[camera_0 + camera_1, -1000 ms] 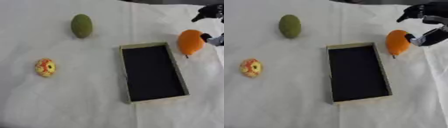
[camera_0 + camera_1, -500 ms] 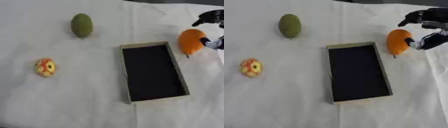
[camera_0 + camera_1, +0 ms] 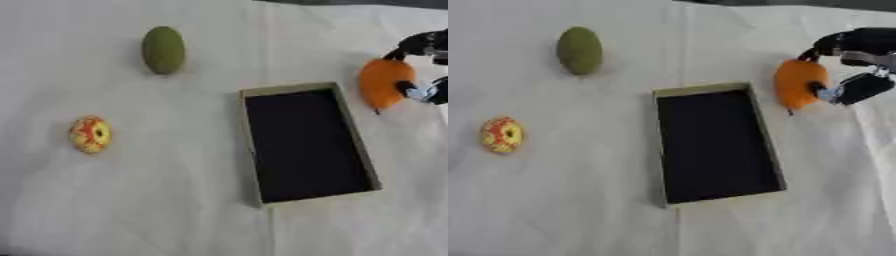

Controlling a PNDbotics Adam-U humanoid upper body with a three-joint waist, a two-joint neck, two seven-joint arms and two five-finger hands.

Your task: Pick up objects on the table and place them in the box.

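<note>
- The right hand (image 3: 852,65) comes in from the right edge of the view, at the far right of the table, black with a pale silver part on its lower finger.
- Its fingers (image 3: 857,88) curl around the orange object (image 3: 800,83): one dark fingertip touches the object's far top edge, and another finger presses against its right side lower down, so the hand pinches it between them.
- The orange object is an oval, fruit-like shape standing on end, with a thin dark stem-like tip at its near end; it lies just to the right of the box (image 3: 713,142), close to the box's far right corner and outside the rim.
- The orange object rests on the white cloth (image 3: 157,200).
- The box is a shallow rectangular tray with a tan rim and a black inside, lying in the middle of the table with its long side running near to far, slightly askew.
- A green oval object (image 3: 164,50) lies at the far left, well apart from the box.
- A small round yellow and red object (image 3: 90,134) lies at the left, nearer than the green one and well apart from the box.
- The left hand shows in neither view.
</note>
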